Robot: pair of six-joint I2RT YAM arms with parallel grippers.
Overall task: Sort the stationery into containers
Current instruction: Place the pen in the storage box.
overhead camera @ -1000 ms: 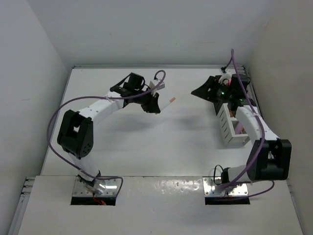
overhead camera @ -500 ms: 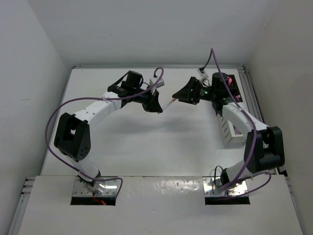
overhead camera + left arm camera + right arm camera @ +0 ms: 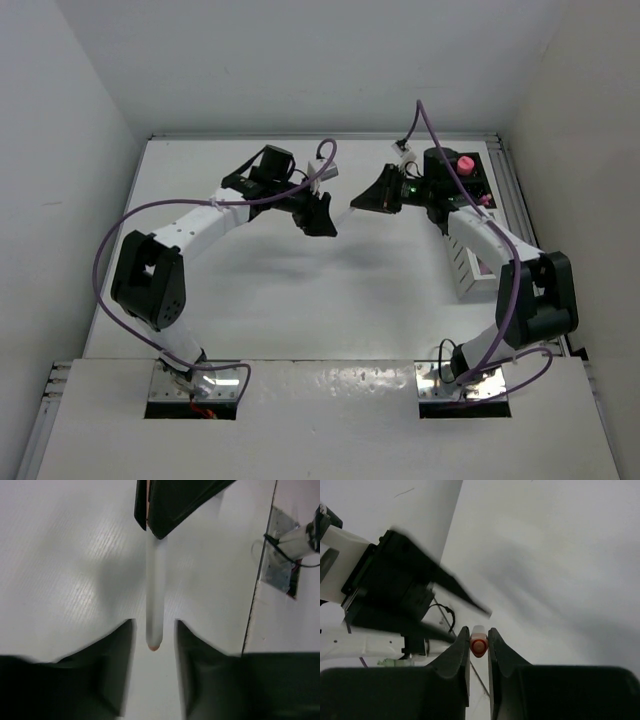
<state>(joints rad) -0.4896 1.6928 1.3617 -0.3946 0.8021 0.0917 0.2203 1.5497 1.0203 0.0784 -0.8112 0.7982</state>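
Observation:
A thin white pen (image 3: 346, 212) with a red end hangs in the air above the table, between my two grippers. My right gripper (image 3: 374, 199) is shut on its red-capped end (image 3: 479, 646), and both pads press the cap in the right wrist view. My left gripper (image 3: 322, 218) is open. Its fingers (image 3: 120, 650) stand apart on either side of the pen's other tip (image 3: 154, 642) without touching it. The black holder (image 3: 478, 178) at the back right has a pink piece (image 3: 463, 162) standing in it. The white slatted rack (image 3: 462, 266) lies along the right edge, partly hidden by my right arm.
The table's right wall runs close beside the rack and the holder. Purple cables (image 3: 428, 125) arch over both arms. In the left wrist view, a metal base plate (image 3: 280, 570) lies at the table's near edge.
My right arm swung left from the holder to the pen and shut on its red end. My left gripper, which held the pen, has opened.

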